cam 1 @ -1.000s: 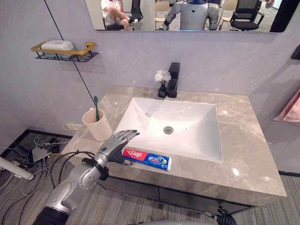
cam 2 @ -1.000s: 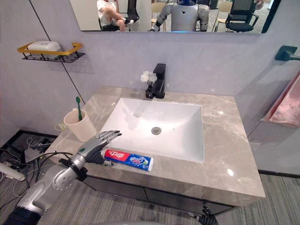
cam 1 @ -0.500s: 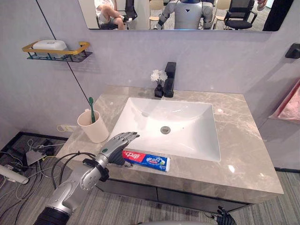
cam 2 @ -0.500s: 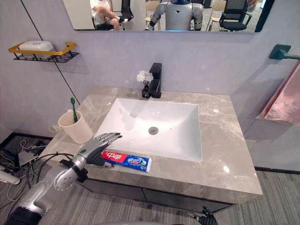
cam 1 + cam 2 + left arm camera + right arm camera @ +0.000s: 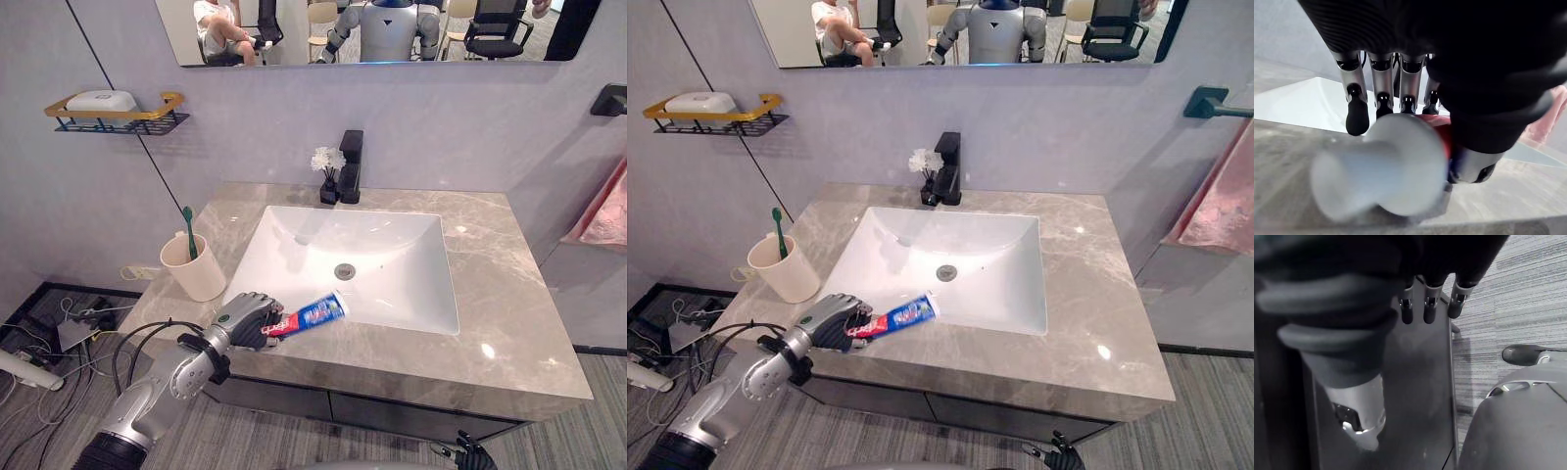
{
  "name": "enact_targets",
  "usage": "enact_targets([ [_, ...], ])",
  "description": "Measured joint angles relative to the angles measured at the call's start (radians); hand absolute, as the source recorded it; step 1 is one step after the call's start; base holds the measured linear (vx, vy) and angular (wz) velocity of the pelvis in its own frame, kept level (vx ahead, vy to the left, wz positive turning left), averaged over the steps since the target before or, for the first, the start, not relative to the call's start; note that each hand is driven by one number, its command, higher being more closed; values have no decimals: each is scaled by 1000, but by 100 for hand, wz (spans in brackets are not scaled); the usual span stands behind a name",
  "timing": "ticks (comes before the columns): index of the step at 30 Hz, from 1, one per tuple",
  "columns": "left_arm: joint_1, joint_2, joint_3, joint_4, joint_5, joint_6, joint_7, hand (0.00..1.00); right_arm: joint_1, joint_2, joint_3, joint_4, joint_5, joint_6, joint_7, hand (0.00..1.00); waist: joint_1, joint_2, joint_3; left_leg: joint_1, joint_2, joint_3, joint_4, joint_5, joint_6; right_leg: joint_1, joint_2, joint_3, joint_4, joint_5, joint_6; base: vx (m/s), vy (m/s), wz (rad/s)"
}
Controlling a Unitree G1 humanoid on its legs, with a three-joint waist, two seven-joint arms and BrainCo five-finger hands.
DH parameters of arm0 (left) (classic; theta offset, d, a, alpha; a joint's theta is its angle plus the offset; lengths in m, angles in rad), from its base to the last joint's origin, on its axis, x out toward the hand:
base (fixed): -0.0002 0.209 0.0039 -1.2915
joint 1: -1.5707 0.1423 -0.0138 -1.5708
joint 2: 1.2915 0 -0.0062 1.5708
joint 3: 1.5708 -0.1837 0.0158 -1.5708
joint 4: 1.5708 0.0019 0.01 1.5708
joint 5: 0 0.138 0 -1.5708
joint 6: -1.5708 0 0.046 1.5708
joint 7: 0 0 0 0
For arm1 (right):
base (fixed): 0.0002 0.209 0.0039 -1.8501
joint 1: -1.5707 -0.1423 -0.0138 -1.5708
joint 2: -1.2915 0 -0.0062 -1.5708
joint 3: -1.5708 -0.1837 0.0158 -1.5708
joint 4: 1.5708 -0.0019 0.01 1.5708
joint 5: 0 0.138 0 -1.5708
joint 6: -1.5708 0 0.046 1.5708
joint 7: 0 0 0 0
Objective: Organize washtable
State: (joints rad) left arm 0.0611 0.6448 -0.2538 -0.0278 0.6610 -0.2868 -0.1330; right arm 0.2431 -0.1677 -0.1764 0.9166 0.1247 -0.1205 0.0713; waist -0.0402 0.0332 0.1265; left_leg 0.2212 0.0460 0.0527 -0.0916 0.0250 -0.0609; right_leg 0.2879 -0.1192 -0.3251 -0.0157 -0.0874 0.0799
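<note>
Change: a second ago the toothpaste tube [image 5: 315, 313] lay flat along the worktop's [image 5: 509, 328] front edge, with the left hand [image 5: 245, 318] stretched straight over its red end. Now that end is gripped and the tube is tilted up off the stone.
Left hand: fingers [image 5: 1357, 113] curled round the tube's red end, with the white cap poking out on the wrist side.
Tube position: at the front left of the worktop, its far end reaching over the sink's [image 5: 397, 250] front rim.
Right hand: [image 5: 1426, 308] hangs low beside the dark cabinet front, its fingers loose and holding nothing.
Cup: a cream cup [image 5: 194, 272] stands left of the sink, near the left hand, with a green toothbrush [image 5: 188, 231] upright in it.
Wall shelf: a gold-edged rack [image 5: 118, 116] on the wall carries a white soap box [image 5: 98, 100].
Behind the sink: a black tap [image 5: 350, 166], with a small vase of white flowers [image 5: 328, 162] just beside it.
Surroundings: a mirror [image 5: 294, 44] hangs above, and a pink towel [image 5: 612, 211] hangs at the right.
</note>
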Motion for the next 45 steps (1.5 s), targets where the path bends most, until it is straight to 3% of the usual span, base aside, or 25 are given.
enact_targets([
  [12,12,-17,3,-2,-1,20,5,100,7,2,-13,-16,14,0,-2,0,1,2,-1,2,12,30,0,-7,-6,-14,11,32,-1,2,-4,-20,-1,-7],
  [21,59,-205,36,-34,-1,79,50,100,51,30,-167,-83,63,1,-15,0,-2,2,-2,-1,26,81,1,-23,-15,-46,22,88,-5,7,-10,0,2,-19],
  [26,90,-316,87,-64,-15,87,94,100,76,61,-301,-185,70,1,-49,0,-10,0,-5,-1,38,137,21,-49,-19,-69,31,145,-3,10,-14,25,12,-36],
  [29,129,-397,145,-120,-25,109,115,100,103,82,-406,-316,70,13,-59,0,-27,3,-7,-5,45,179,47,-76,-20,-87,36,191,0,10,-14,25,9,-39],
  [33,154,-449,179,-197,-43,108,123,100,147,107,-493,-528,76,16,-69,0,-37,1,-12,-17,54,224,78,-106,-21,-113,46,231,10,10,-14,33,-3,-36],
  [40,157,-483,225,-216,-65,108,132,100,181,129,-607,-960,87,20,-63,0,-56,-2,-16,-21,61,252,81,-111,-24,-137,51,260,21,10,-13,0,-8,-12],
  [45,173,-485,247,-267,-82,103,129,100,160,67,-652,-1225,121,-7,-21,0,-57,-7,-17,-27,63,271,106,-130,-22,-150,52,282,35,7,-10,-29,-2,-15],
])
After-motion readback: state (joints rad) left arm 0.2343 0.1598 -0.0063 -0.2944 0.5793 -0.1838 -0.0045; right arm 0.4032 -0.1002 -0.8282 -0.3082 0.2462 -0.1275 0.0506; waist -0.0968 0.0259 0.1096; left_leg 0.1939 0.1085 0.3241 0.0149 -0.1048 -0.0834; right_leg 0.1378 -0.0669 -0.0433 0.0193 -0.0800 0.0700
